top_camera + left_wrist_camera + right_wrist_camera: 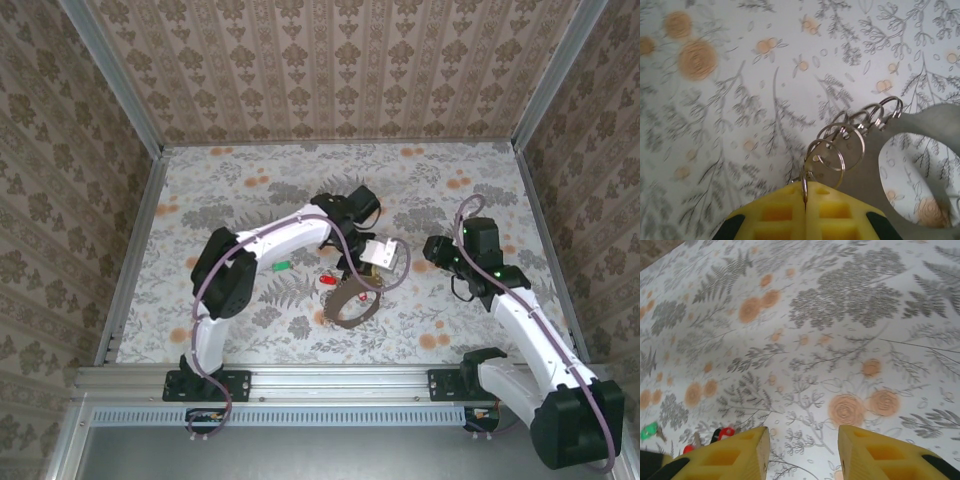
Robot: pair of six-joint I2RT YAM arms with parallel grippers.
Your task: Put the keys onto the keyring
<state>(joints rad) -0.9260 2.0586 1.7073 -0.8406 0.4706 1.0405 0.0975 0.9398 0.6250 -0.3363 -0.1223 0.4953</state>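
My left gripper (354, 272) is shut on the keyring's thin metal ring (804, 181), held edge-on between the yellow fingers (775, 210). This ring is one of several along the edge of the tan-brown strap loop (930, 120), which is held up off the table (356, 305). A red-headed key (327, 282) lies just left of the strap, and a green-headed key (281, 265) is further left. My right gripper (436, 250) is open above the table, to the right of the strap. In its wrist view the red key (726, 431) and green key (648, 430) lie at the lower left. Blue and yellow keys are out of view.
The floral tablecloth (250, 190) covers the floor of a walled booth with patterned walls (330, 60). A metal rail (330, 380) runs along the near edge by the arm bases. The left arm's cable (300, 225) arches over the middle.
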